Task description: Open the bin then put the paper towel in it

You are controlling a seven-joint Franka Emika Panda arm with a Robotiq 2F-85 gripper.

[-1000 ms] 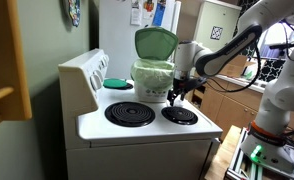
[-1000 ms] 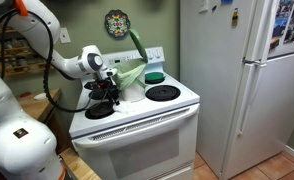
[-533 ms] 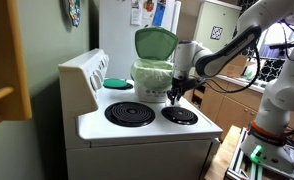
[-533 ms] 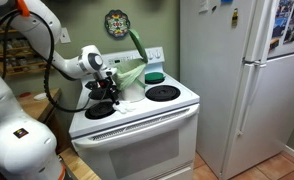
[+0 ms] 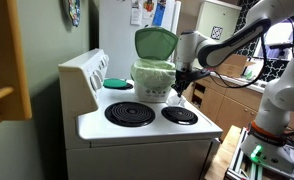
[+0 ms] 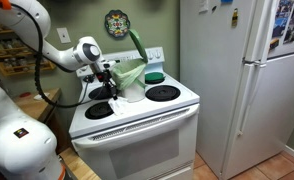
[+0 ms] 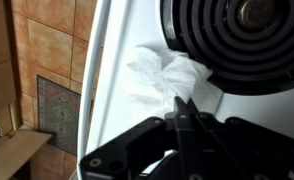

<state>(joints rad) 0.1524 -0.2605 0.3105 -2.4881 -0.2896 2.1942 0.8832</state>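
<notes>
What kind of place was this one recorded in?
Most likely a home kitchen: a white electric stove with coil burners, a tall white refrigerator beside it, and wooden cabinets.

- Stove [image 5: 137, 128]: white, with black coil burners [image 5: 130, 113].
- Bin [image 5: 153, 84], at the stove's middle: white body, pale green liner, darker green lid [image 5: 155, 42].
- Disc [image 5: 118, 83], on the stove's rear corner: teal.
- Paper towel [image 7: 159, 78], over the stove's edge: white.
- Gripper [image 7: 182, 102], above the stove: black.
- Arm [image 6: 27, 20]: white shells, black joints.
- Wall [image 6: 82, 25] behind the stove: olive green; round plate [image 6: 118, 22] on it, multi-coloured pattern.
- Fridge [image 6: 237, 90] beside the stove: white.
- Floor [image 7: 47, 50] beside the stove: brown-orange tiles; a rug [image 7: 57, 105], patterned, colours unclear.
</notes>
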